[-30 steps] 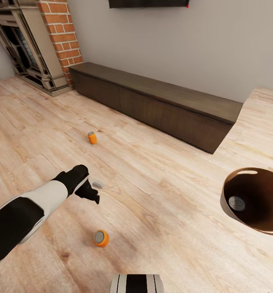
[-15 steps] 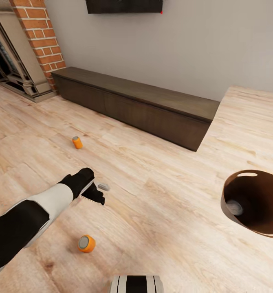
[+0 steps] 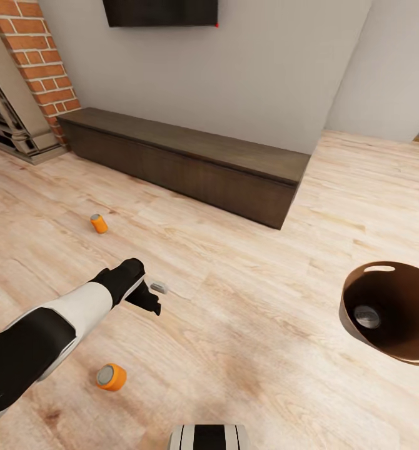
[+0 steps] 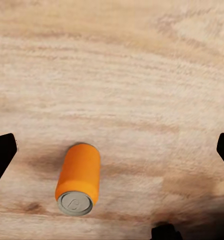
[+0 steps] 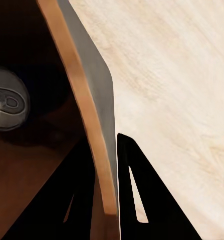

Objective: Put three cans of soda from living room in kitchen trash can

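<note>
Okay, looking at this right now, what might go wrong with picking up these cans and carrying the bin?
The nearer orange can stands upright on the floor, so it may tip over when the open left gripper closes on it. The right gripper pinches only the bin wall at the rim, so the bin could tilt or slip, spilling the can inside. The far orange can needs a separate reach.

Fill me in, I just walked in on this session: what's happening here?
The robot is collecting soda cans off the wooden floor. Its right claw pinches the rim of the grey, brown-lined round bin, which already holds one silver-topped can. Its open left claw hangs above an orange can standing upright. Another orange can stands farther off, towards the long dark low cabinet.
</note>
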{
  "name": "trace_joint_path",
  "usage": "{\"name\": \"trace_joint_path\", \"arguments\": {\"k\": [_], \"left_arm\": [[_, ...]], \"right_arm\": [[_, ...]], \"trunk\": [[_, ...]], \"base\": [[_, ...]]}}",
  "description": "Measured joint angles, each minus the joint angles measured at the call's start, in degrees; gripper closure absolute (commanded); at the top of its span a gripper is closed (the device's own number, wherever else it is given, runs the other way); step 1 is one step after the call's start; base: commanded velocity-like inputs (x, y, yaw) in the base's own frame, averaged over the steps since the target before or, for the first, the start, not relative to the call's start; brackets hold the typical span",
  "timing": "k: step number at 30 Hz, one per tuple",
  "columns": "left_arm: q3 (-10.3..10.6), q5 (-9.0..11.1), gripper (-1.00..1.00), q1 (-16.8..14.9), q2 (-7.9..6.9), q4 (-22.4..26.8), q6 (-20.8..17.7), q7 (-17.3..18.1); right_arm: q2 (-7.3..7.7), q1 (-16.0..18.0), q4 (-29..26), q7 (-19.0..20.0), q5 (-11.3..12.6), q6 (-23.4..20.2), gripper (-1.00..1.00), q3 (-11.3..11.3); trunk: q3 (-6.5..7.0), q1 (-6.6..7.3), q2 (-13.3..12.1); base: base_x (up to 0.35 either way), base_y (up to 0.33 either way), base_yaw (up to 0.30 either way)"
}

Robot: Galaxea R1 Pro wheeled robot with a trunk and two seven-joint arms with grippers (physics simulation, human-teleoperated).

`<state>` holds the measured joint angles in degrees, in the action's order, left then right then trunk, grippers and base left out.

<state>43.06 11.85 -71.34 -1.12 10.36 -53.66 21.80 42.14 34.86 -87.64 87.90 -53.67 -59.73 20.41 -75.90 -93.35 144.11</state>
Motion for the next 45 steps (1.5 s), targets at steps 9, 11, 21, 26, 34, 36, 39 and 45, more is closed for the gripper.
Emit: {"name": "trace_joint_path", "arguments": {"k": [9,11,21,26,34,36,39,45], "left_arm": [[-0.1,-0.3,-1.0,0.0,-3.58,-0.6,-0.4,0.4],[-0.3,-0.1,-1.0,0.0,-6.65,-0.7,-0.7,0.6],[-3.3,2.3,-1.0,3.0,-15.16,-0.7,0.2,0.2],[-5.1,3.3,-1.0,5.0,-15.47,-0.5,0.3,0.0],[-5.5,3.4,-1.0,5.5,-15.42,-0.5,0.5,-0.2],[-5.5,3.5,-1.0,5.6,-15.36,-0.5,0.6,-0.5],[-5.6,3.5,-1.0,5.6,-14.96,-0.4,0.8,-1.3],[-5.6,3.6,-1.0,5.7,-12.95,-0.3,1.5,-1.7]], "right_arm": [[0.04,0.0,0.0,-0.1,0.1,0.0,1.0,0.0],[0.05,0.0,0.0,-0.1,0.1,0.0,1.0,0.0],[0.04,0.0,0.0,-0.1,0.1,0.0,1.0,-0.2],[0.08,0.0,0.0,-0.1,0.0,0.0,1.0,-0.1],[-0.24,0.0,0.0,0.2,-5.7,0.0,1.0,-0.2],[-0.35,0.0,0.0,0.3,-6.8,0.0,1.0,-0.3],[-0.44,0.0,0.0,0.4,-7.4,0.0,1.0,-0.4],[-0.35,0.0,-0.1,0.4,-7.7,0.0,1.0,-0.3]], "trunk": [[0.02,0.0,0.0],[0.02,0.0,0.0],[-0.87,-0.12,0.0],[-1.97,-0.24,0.1],[-3.75,-0.45,0.2],[-4.19,-0.5,0.2],[-4.85,-0.58,0.3],[-5.08,-0.59,0.3]], "base": [[-0.001,0.017,-0.003],[0.0,0.002,0.0],[0.0,0.0,0.0],[0.0,0.0,0.0],[0.0,0.0,0.0],[0.0,0.0,0.0],[0.0,0.0,0.0],[0.0,0.0,0.0]]}}
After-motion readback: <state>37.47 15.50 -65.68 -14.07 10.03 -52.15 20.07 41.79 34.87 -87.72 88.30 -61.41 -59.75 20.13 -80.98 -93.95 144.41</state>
